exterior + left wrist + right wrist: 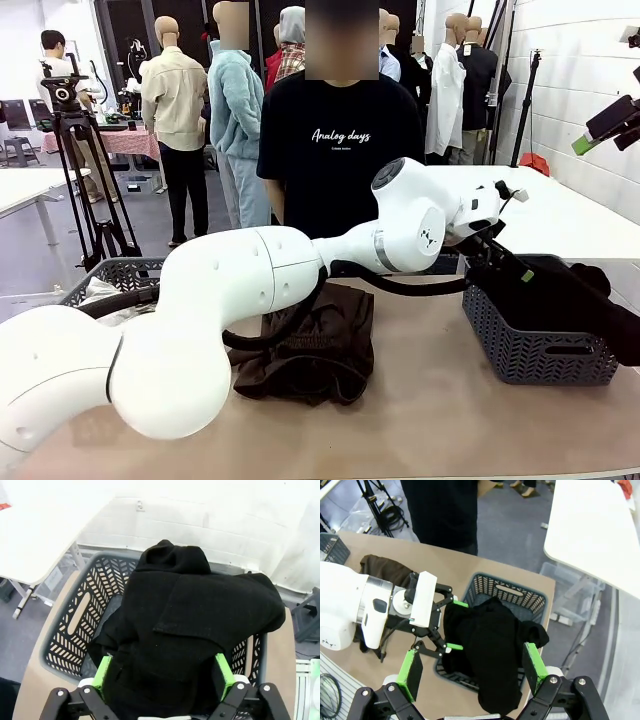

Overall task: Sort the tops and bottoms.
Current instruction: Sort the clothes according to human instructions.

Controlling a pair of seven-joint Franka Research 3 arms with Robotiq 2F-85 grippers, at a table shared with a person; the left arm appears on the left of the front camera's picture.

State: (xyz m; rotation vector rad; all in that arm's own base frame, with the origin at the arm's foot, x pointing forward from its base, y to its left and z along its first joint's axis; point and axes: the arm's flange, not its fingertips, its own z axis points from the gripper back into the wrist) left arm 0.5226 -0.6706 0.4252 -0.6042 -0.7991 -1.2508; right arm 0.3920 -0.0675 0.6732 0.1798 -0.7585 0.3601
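A black garment of the bottoms [200, 610] lies heaped in the grey lattice basket [75, 620] at the table's right and hangs over its rim [560, 290] [490, 640]. My left gripper [164, 672] is open just above this heap, its green pads on either side of the cloth; it also shows from above [456, 625] and from the front [500, 262]. A dark brown fleece piece of the bottoms [320, 340] lies on the table's middle [382, 570]. Pale fabric of the tops [100, 292] sits in the left basket [115, 272]. My right gripper [472, 667] is open and holds nothing, high over the right basket [520, 592].
A person in a black T-shirt [340, 150] stands at the far side. A white table [570, 215] is behind the right basket [540, 345]. My left arm [250, 290] spans the table from left to right. A tripod [75, 150] stands at the back left.
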